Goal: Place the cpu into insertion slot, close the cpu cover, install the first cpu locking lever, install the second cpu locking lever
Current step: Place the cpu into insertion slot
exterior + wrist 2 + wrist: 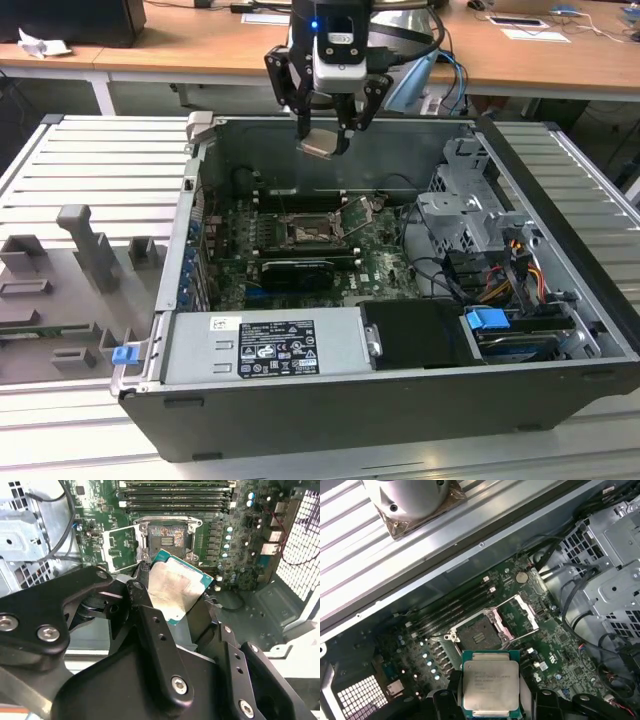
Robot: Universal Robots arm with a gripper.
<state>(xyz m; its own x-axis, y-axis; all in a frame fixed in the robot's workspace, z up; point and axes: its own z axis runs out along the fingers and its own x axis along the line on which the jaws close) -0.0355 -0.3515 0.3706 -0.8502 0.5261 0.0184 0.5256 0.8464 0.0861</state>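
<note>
The gripper (322, 128) has its fingers (152, 630) clamped on the cpu (490, 682) by its edges, high above the open insertion slot (477, 632), cpu cover (361, 213) tipped up beside it, so placing well likely means squaring it to the slot and keeping it level

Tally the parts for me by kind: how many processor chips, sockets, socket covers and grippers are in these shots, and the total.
cpu: 1, held above the board
insertion slot: 1, empty
cpu cover: 1, swung open
gripper: 1, shut on the cpu
Total: 4
</note>
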